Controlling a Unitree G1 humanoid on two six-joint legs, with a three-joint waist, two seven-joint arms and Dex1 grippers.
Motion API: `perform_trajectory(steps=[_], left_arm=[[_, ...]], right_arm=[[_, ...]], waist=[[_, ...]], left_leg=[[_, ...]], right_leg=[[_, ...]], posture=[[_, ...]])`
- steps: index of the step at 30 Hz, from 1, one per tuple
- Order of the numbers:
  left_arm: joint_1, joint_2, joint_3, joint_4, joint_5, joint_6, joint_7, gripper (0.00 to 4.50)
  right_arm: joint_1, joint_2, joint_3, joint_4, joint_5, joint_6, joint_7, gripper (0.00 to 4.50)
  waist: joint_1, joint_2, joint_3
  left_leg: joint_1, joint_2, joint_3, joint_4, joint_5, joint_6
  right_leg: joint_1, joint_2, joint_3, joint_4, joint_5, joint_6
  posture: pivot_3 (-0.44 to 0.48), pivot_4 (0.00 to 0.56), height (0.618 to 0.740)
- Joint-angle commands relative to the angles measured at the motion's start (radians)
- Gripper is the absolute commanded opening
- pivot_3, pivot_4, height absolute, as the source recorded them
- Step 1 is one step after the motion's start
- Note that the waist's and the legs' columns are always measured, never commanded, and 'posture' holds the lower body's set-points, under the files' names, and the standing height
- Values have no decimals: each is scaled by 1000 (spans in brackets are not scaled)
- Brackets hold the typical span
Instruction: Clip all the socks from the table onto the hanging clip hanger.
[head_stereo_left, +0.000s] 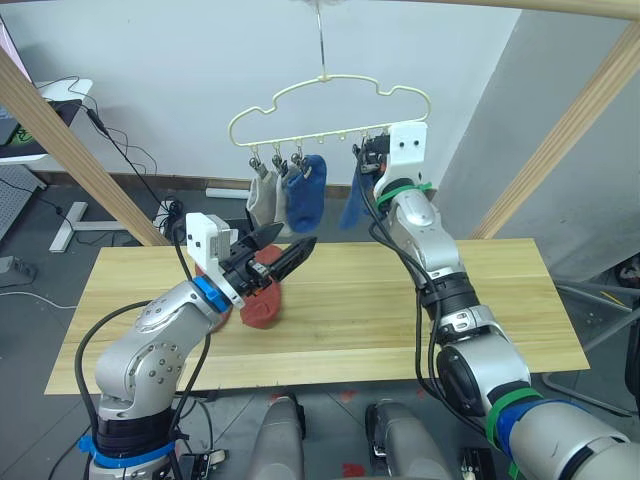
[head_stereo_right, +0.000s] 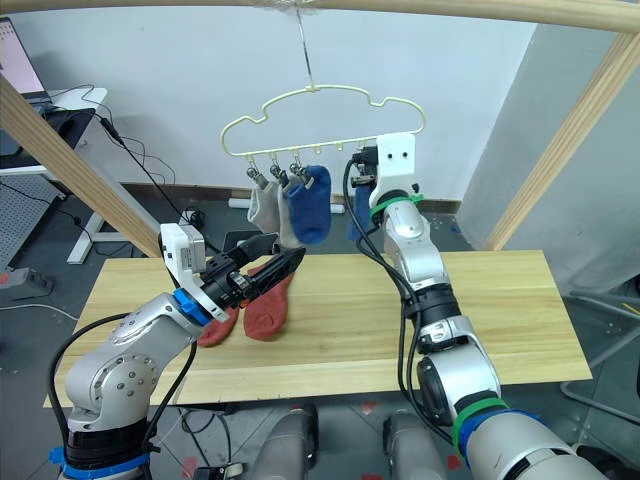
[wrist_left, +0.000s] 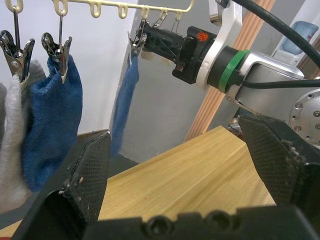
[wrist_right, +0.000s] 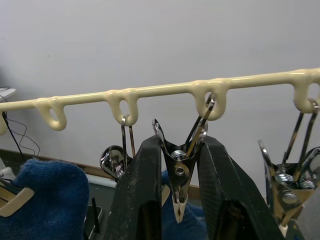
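I'm looking at the clip hanger (head_stereo_left: 330, 105), hanging by its hook from the wooden pole overhead, above the far edge of the tabletop (head_stereo_left: 400, 320). Four socks are already hanging from it: two light grey socks (head_stereo_left: 263, 200), a blue sock (head_stereo_left: 305, 190) beside them, and a second blue sock (wrist_left: 125, 100) further along the row. My right gripper (wrist_right: 178, 197) is reaching up to that part of the row, and its jaws are sitting on either side of a metal clip (wrist_right: 180, 170), apparently pressing on its handles. The blue fabric is showing just below the clip's tip, so I'm judging this sock as being fastened or just fastened.

On the tabletop two rust-red socks (head_stereo_right: 268, 305) are lying side by side near my left gripper (head_stereo_left: 275, 258), which is hovering well above them with its jaws apart and holding nothing.

As I read it, the next move is to let go of the clip, check that the blue sock hangs, then bring the left jaws down on one red sock and lift it to a free clip.

The left arm is covering part of the red socks, so I'm unable to see how they overlap. The second grey sock is hanging beside the first.
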Motion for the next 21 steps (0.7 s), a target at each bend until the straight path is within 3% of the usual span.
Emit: perform_trajectory(steps=[1, 8, 11, 15, 21], left_arm=[[-6, 4, 11, -27, -20, -16, -2, 4500], [-8, 6, 7, -26, -23, -15, -2, 4500], [-7, 6, 7, -27, -23, -16, -3, 4500], [-5, 7, 6, -29, -24, -15, -3, 4500], [-8, 7, 5, -27, -23, -16, -3, 4500]], right_arm=[[-18, 5, -13, -22, 1, -19, -7, 967], [-16, 1, -12, -25, -2, -13, -14, 967], [-11, 3, -13, -29, 1, -10, -13, 1472], [-11, 4, -13, -31, 0, -8, -16, 2800], [-15, 6, -13, -25, 2, -8, -15, 2800]], waist=[[0, 0, 0], [0, 0, 0], [0, 0, 0], [0, 0, 0], [0, 0, 0]], left_leg=[[0, 0, 0, 0, 0, 0], [0, 0, 0, 0, 0, 0], [0, 0, 0, 0, 0, 0], [0, 0, 0, 0, 0, 0], [0, 0, 0, 0, 0, 0]], right_leg=[[0, 0, 0, 0, 0, 0], [0, 0, 0, 0, 0, 0], [0, 0, 0, 0, 0, 0], [0, 0, 0, 0, 0, 0], [0, 0, 0, 0, 0, 0]], posture=[[106, 246, 740], [104, 245, 740], [104, 243, 740], [104, 242, 740], [104, 242, 740]])
